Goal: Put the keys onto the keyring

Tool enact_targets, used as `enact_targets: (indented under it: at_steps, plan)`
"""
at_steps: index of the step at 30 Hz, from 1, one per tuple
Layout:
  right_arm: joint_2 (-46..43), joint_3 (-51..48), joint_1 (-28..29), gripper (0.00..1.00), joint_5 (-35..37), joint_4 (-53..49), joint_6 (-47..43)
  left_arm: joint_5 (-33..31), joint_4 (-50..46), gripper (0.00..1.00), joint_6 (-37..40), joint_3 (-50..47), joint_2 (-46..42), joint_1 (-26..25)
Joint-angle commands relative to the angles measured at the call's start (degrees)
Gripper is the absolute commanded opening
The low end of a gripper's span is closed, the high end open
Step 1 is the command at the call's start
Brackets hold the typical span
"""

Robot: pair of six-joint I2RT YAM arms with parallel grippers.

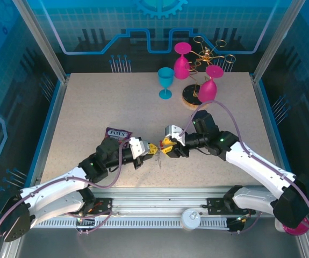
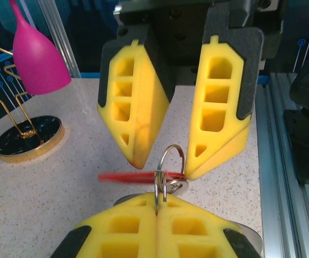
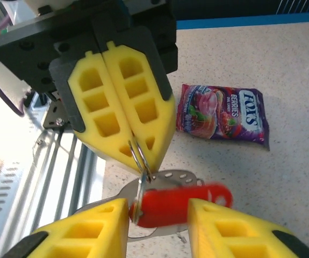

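My left gripper (image 2: 158, 210) is shut on the small silver wire rings (image 2: 165, 180) of the keyring. The rings stick out from between its yellow fingertips. From them hangs the keys' red plastic tag (image 3: 182, 204), blurred, with a silver key piece (image 2: 178, 186) beside it. My right gripper (image 3: 158, 216) faces the left one tip to tip with its jaws open, and the red tag lies in the gap between them. The keyring's grey loop (image 3: 182, 176) shows behind the tag. In the top view both grippers (image 1: 153, 148) (image 1: 166, 146) meet above the table's near middle.
A purple snack packet (image 1: 117, 133) lies just behind the left gripper. At the back stand a teal glass (image 1: 165, 81), two pink glasses (image 1: 182, 60) (image 1: 209, 86) and a gold wire rack (image 1: 208, 56) on a round base. A metal rail (image 1: 159, 207) runs along the near edge.
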Motion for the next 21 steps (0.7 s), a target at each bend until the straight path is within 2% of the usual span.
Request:
enact_targets:
  at_steps: [1,6,12,16,19,21]
  plan:
    - [-0.2,-1.2,-0.5,0.37,-5.7,6.5,4.9,2.6,5.6,0.00,-0.3,-0.7,-0.9,-0.1]
    - [0.3,-1.2,-0.8,0.38,-7.4,8.1,5.9,3.2,6.9,0.00,-0.8,-1.1,-0.7,-0.1]
    - [1.3,-1.1,-1.0,0.32,-8.5,10.5,7.4,4.1,8.4,0.00,-1.4,-1.5,-0.5,-0.1]
    - [2.0,-0.8,-1.2,0.20,-9.1,10.8,7.4,4.6,9.6,0.00,-1.9,-1.7,0.0,0.0]
    - [1.9,-0.5,-1.3,0.01,-10.0,10.8,7.4,4.5,10.0,0.00,-2.1,-1.8,0.0,-0.1]
    - [1.8,-0.5,-1.5,0.00,-10.2,10.3,7.2,3.5,10.1,0.00,-2.5,-1.7,0.1,-0.1]
